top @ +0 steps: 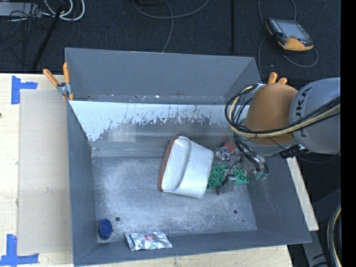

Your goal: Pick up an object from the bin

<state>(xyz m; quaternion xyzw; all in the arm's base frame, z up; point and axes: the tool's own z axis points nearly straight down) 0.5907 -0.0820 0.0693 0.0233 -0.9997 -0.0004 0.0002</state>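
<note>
My gripper (238,164) is low in the right part of the bin, under the arm's orange cover. Right below it lies a small green thing (218,177) with a jagged outline, partly hidden by the gripper. Just left of that, a white tub-like container (188,167) rests on its side with a reddish-brown edge along its left, touching the green thing.
A blue cap (104,228) sits in the bin's front left corner. A crumpled silver foil packet (147,240) lies by the front wall. The arm and its cables hang over the bin's right wall.
</note>
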